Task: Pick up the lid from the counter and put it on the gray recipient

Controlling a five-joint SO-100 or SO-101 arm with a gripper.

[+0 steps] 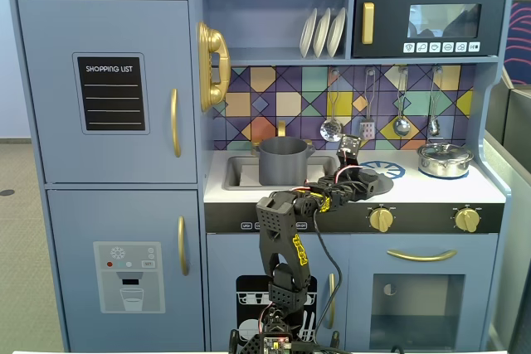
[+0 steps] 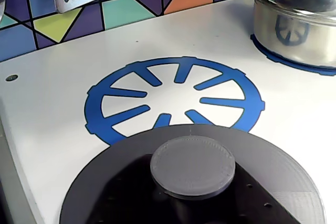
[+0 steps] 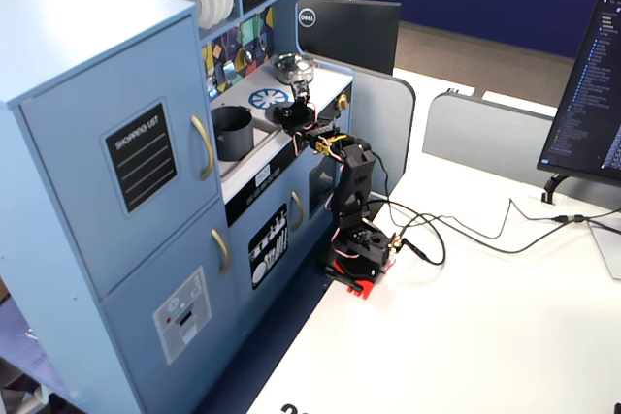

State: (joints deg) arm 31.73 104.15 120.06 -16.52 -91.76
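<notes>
We have our gripper [image 1: 355,165] down at the lid [image 2: 194,182], which lies flat on the counter [image 2: 47,129] beside the blue burner ring [image 2: 173,98]; we cannot tell whether our claw is spread. If we close off-center, the small knob [image 2: 192,165] may slip free, leaving the gray recipient [image 1: 284,160] uncovered.

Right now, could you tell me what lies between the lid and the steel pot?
In the wrist view, only bare white counter and part of the blue burner pattern separate the lid from the steel pot.
</notes>
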